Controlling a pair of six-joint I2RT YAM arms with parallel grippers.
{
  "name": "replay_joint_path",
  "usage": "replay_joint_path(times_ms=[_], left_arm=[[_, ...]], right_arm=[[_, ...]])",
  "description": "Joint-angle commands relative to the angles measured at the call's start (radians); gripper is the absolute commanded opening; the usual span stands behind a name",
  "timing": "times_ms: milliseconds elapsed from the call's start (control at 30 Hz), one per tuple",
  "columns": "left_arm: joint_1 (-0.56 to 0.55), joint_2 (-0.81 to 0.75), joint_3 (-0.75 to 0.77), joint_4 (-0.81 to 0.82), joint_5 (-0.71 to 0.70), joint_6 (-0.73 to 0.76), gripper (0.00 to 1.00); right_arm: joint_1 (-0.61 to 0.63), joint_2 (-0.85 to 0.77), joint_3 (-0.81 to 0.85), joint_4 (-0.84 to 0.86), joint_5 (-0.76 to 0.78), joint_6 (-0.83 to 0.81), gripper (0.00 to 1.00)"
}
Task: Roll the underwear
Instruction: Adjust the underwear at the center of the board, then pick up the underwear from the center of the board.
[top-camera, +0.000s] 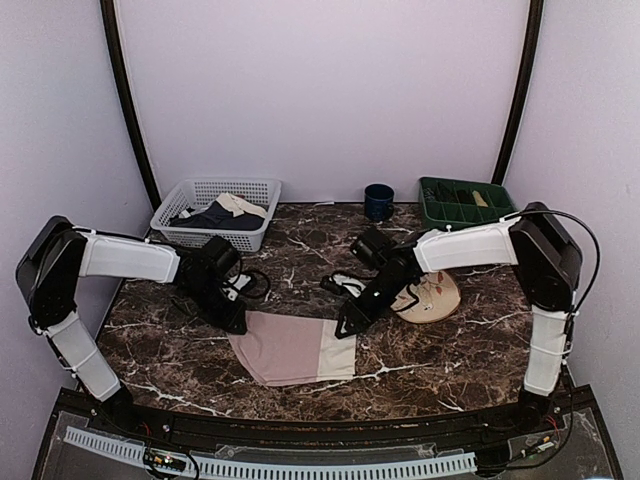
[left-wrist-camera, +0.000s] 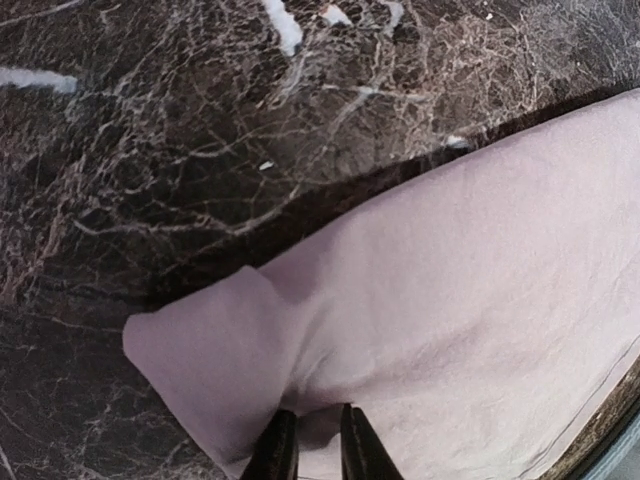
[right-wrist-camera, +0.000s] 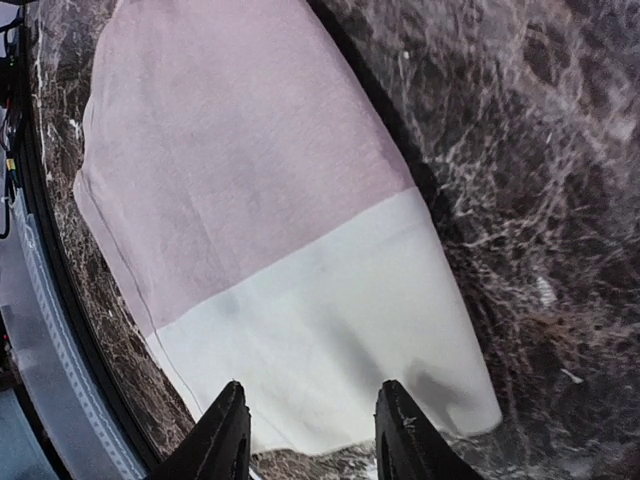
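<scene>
The underwear (top-camera: 285, 345) lies flat on the marble near the table's front edge: dusty-pink fabric (right-wrist-camera: 230, 150) with a wide cream waistband (right-wrist-camera: 330, 320) at its right end. My left gripper (top-camera: 238, 325) is at the pink left corner. In the left wrist view its fingertips (left-wrist-camera: 310, 440) stand close together, with none of the pink cloth (left-wrist-camera: 450, 280) pinched between them. My right gripper (top-camera: 345, 328) hovers over the far right corner of the waistband. Its jaws (right-wrist-camera: 312, 430) stand wide apart and hold nothing.
A white basket (top-camera: 172, 212) with a dark navy garment (top-camera: 215, 215) stands at the back left. A blue mug (top-camera: 378, 201) and a green tray (top-camera: 465, 203) are at the back right. A round plate (top-camera: 432, 297) lies under the right forearm.
</scene>
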Motion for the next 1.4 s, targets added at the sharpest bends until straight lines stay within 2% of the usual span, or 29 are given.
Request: replay_joint_path(times_ms=[0, 100, 200, 267, 300, 333, 367, 400, 433, 500, 533, 633, 700, 767, 833, 933, 1067, 1233, 1367], left_arm=[[0.010, -0.058, 0.023, -0.106, -0.062, 0.087, 0.25], [0.002, -0.176, 0.051, -0.102, 0.028, 0.140, 0.37], [-0.007, -0.318, 0.046, -0.068, 0.064, 0.178, 0.64], [-0.010, -0.406, 0.021, -0.026, 0.068, 0.209, 0.71], [-0.010, -0.448, 0.003, 0.000, 0.066, 0.221, 0.74], [-0.012, -0.502, -0.016, 0.031, 0.062, 0.232, 0.78], [-0.012, -0.527, -0.038, 0.069, 0.063, 0.236, 0.93], [-0.012, -0.571, -0.067, 0.115, 0.061, 0.241, 0.98], [-0.012, -0.600, -0.096, 0.162, 0.045, 0.241, 0.99], [-0.012, -0.649, -0.154, 0.256, 0.006, 0.219, 0.99], [-0.012, -0.664, -0.181, 0.291, -0.010, 0.203, 0.99], [-0.012, -0.659, -0.184, 0.245, 0.063, 0.310, 0.99], [-0.017, -0.656, -0.197, 0.209, 0.141, 0.352, 0.99], [-0.056, -0.688, -0.269, 0.238, 0.141, 0.391, 0.99], [-0.111, -0.739, -0.340, 0.285, 0.122, 0.402, 0.99], [-0.145, -0.766, -0.382, 0.274, 0.119, 0.428, 0.99], [-0.181, -0.725, -0.386, 0.217, 0.098, 0.468, 0.99], [-0.184, -0.746, -0.408, 0.289, 0.114, 0.413, 0.91], [-0.184, -0.732, -0.403, 0.268, 0.120, 0.417, 0.83]], right_arm=[[-0.028, -0.139, 0.048, -0.029, 0.084, -0.007, 0.45], [-0.035, -0.246, 0.036, -0.008, 0.134, -0.020, 0.53], [-0.034, -0.385, -0.015, 0.060, 0.190, -0.037, 0.59], [-0.033, -0.489, -0.078, 0.134, 0.216, -0.050, 0.65], [-0.032, -0.537, -0.112, 0.173, 0.221, -0.062, 0.70], [-0.033, -0.590, -0.157, 0.243, 0.223, -0.063, 0.80], [-0.033, -0.619, -0.199, 0.285, 0.229, -0.059, 0.96], [-0.032, -0.646, -0.243, 0.386, 0.253, -0.009, 1.00], [-0.032, -0.664, -0.281, 0.450, 0.266, -0.009, 1.00], [-0.034, -0.676, -0.346, 0.545, 0.391, 0.125, 1.00], [-0.035, -0.672, -0.365, 0.564, 0.408, 0.102, 1.00], [-0.033, -0.629, -0.333, 0.454, 0.185, -0.102, 1.00], [-0.023, -0.601, -0.332, 0.388, 0.081, -0.149, 0.94], [0.007, -0.593, -0.373, 0.384, 0.032, -0.179, 0.85], [0.055, -0.602, -0.431, 0.414, 0.027, -0.201, 0.80], [0.125, -0.598, -0.484, 0.445, 0.074, -0.237, 0.78], [0.236, -0.515, -0.497, 0.425, 0.204, -0.346, 0.69], [0.308, -0.426, -0.484, 0.434, 0.285, -0.395, 0.62], [0.340, -0.386, -0.479, 0.442, 0.312, -0.417, 0.53]])
